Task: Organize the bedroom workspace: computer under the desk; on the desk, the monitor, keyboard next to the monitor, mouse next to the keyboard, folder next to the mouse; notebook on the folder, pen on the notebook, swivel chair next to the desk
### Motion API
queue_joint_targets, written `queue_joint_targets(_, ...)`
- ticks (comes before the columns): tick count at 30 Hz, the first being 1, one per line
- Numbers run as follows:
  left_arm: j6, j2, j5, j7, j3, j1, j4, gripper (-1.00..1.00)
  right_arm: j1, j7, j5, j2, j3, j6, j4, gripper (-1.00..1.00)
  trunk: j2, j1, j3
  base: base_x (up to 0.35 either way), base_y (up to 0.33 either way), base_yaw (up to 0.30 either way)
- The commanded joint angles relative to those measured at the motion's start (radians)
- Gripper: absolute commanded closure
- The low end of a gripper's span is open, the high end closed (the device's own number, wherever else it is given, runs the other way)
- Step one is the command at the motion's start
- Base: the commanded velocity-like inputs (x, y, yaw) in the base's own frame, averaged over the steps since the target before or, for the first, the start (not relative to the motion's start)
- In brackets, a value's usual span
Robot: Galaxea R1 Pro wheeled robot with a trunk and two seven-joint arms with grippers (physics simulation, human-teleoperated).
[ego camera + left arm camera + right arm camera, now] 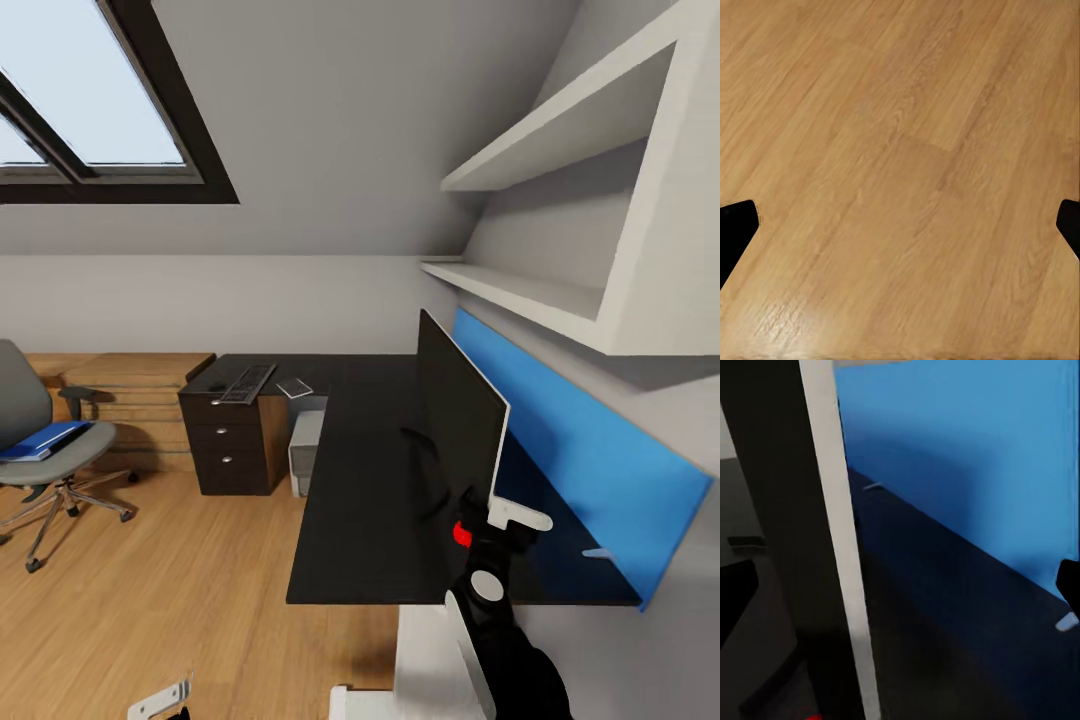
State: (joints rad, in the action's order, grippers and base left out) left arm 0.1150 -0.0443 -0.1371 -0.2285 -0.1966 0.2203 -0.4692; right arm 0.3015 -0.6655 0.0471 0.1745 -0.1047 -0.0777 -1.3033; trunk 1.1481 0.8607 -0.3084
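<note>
Monitor [455, 420] standing upright at right of centre in the head view, seen nearly edge-on, its pale rim [844, 547] running down the left half of the right wrist view. Right gripper [505, 515] at the monitor's lower near corner, one white finger [520, 516] showing on the rear side and the panel's edge lying between the fingers; closed on it or merely straddling, cannot tell from these angles. Black desk [370, 500] under the monitor, blue back panel [590, 450] behind it along the right wall. Step in hand, by judgement: settling the monitor on the desk. Keyboard [246, 384] lying at the desk's far end, upper left of centre, with a small dark item just left of it, possibly the mouse, too small to tell, and a flat pale item [295, 388] just right of it. Grey computer tower [305, 452] on the floor under the desk, beside the drawer unit [232, 445]. Blue folder [45, 440] resting on the seat of the swivel chair [40, 450] at mid-left, well apart from the desk. Left gripper [160, 700] low at the bottom edge, dark fingertips [735, 232] spread wide over bare wood floor [900, 150], holding nothing. Next, likely: freeing the right gripper without tipping the panel, then fetching the keyboard to sit beside the monitor.
</note>
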Motion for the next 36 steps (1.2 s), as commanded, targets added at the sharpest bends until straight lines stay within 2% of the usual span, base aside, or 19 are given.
queue_joint_targets(1, 0.005, 0.000, -0.010, -0.001, 0.002, 0.001, 0.001, -1.00, 0.001, -0.005, 0.005, 0.000, -0.001, -0.008, -0.001, -1.00, 0.001, -0.001, -0.001, -0.328, 0.000, 0.000)
queue_joint_targets(23, 0.005, 0.000, -0.010, -0.001, 0.002, 0.001, 0.000, -1.00, 0.001, -0.003, 0.002, 0.000, -0.007, -0.008, 0.032, -1.00, 0.001, -0.001, -0.001, -0.333, 0.000, 0.000)
queue_joint_targets(24, 0.005, 0.000, -0.010, -0.001, 0.002, 0.001, 0.000, -1.00, 0.001, -0.003, 0.002, 0.000, -0.011, -0.007, 0.033, -1.00, 0.001, -0.001, -0.001, -0.334, 0.000, 0.000)
queue_joint_targets(27, 0.005, -0.001, -0.011, -0.001, 0.002, 0.001, 0.000, -1.00, 0.001, -0.004, 0.003, 0.000, -0.057, -0.005, 0.034, -1.00, 0.001, -0.001, -0.001, -0.334, 0.000, 0.000)
queue_joint_targets(29, 0.004, -0.002, -0.012, -0.001, 0.003, 0.001, 0.000, -1.00, 0.001, -0.007, 0.000, 0.000, -0.109, -0.004, 0.036, -1.00, 0.001, -0.001, -0.001, -0.313, 0.000, 0.000)
queue_joint_targets(36, 0.005, -0.002, -0.010, -0.002, 0.003, 0.001, 0.000, -1.00, 0.001, -0.005, -0.001, 0.000, -0.131, 0.008, 0.048, -1.00, 0.001, -0.001, -0.001, -0.103, 0.000, 0.000)
